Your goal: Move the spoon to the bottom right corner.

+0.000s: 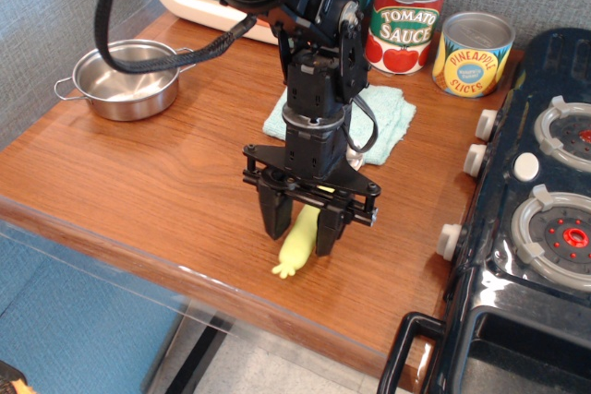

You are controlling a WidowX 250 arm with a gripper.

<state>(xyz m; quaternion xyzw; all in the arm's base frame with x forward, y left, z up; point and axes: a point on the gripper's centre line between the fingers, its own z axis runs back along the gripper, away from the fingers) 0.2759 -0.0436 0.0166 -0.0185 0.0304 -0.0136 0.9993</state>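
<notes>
The black robot gripper [297, 228] hangs over the front edge of the glossy brown wood-grain tabletop [166, 182], its jaws apart with the yellow-green corn cob [297, 248] between them, seemingly lying free on the wood; the small silver spoon cannot be made out, presumably hidden behind the arm near the pale green cloth [383, 117]; the two-handled steel pot [129, 80] at the far left looks empty.

My claw [300, 228] hangs near the front edge of the counter [138, 182], fingers spread either side of the corn cob [297, 244]. The steel pot [129, 78] sits by the left edge, the cloth [388, 122] mid-counter behind me
</notes>
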